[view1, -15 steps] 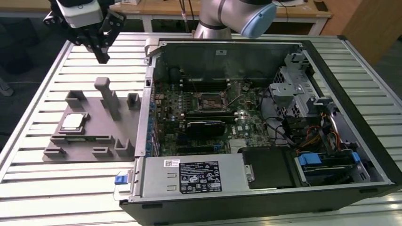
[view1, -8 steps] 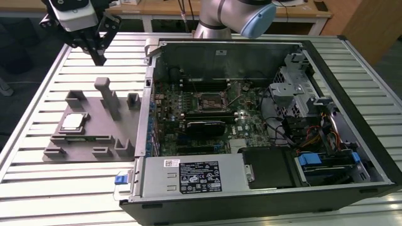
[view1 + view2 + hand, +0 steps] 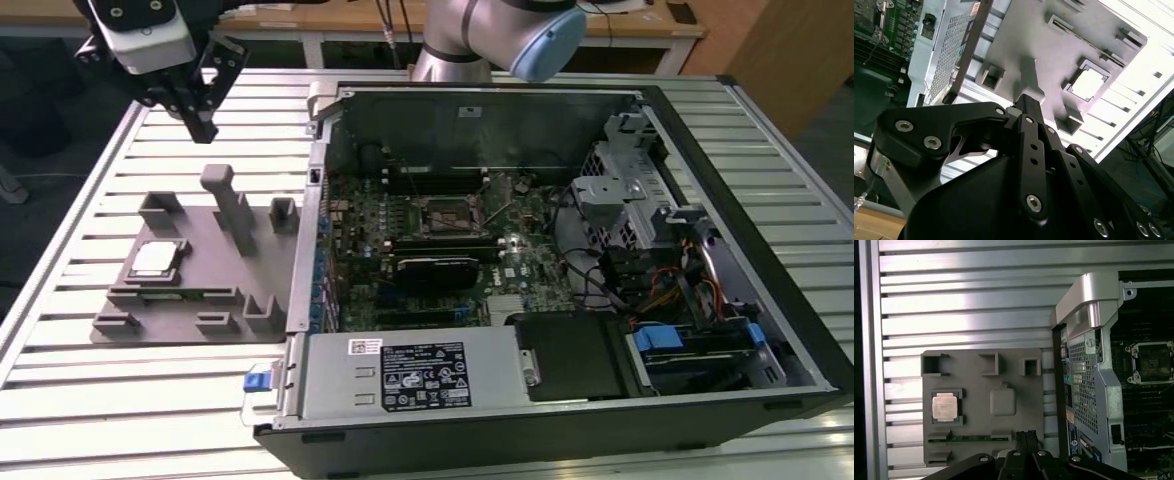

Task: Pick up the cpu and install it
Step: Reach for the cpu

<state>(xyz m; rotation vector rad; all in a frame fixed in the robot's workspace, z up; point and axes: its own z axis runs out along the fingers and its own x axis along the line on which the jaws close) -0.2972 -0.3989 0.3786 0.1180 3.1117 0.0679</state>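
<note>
One gripper (image 3: pixel 204 132): fingers pressed together with nothing between them; it hung in the air well above the grey fixture tray (image 3: pixel 200 290), apart from the cpu.
Cpu (image 3: pixel 156 259): lay flat, silver top up, in a square recess of the tray, by the tray edge farthest from the computer case (image 3: pixel 534 400).
Tray: sat on the slatted tabletop (image 3: pixel 80 390) just beside the open case, toward the tabletop edge at the exterior view's left.
Step in hand: reaching for the cpu (a judgement; it was not yet touched).
Doing it well: the jaws would need to part wider than the chip, come down square over the recess, clear the tray's upright posts (image 3: pixel 222 195), and take opposite edges without tilting it.
Socket (image 3: pixel 445 212): on the motherboard (image 3: pixel 534 265) inside the case, well apart from the cpu.
Hard to make out: the chip's corner mark and whether the socket's plate stood open. In the second wrist view glare washed out the cpu (image 3: pixel 1088 84), and the gripper's body covered part of the tray.
</note>
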